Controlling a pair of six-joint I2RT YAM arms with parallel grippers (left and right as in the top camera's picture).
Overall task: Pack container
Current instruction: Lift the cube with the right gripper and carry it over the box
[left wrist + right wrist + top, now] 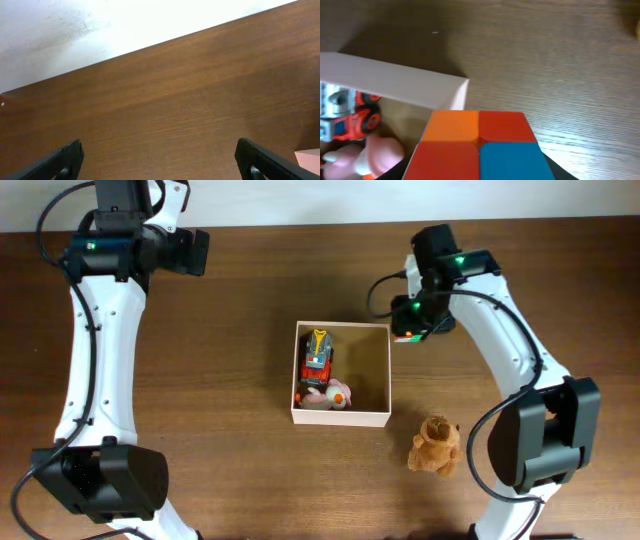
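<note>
The container [340,418], a shallow white box with a tan inside, sits mid-table. It holds a red and grey toy truck [317,358] and a pink soft toy [322,397]. My right gripper [410,330] hovers just outside the box's far right corner, shut on a colourful cube [480,145] with orange, red and blue tiles. In the right wrist view the container's white wall [395,82] lies left of the cube, with the truck [350,117] and pink toy [380,152] inside. My left gripper [195,252] is far off at the back left, open and empty [160,155].
A brown teddy bear [436,446] lies on the table to the right of the container's near corner. The table's back edge meets a white wall [100,25] just beyond my left gripper. A pink patch [310,159] shows at the left wrist view's lower right.
</note>
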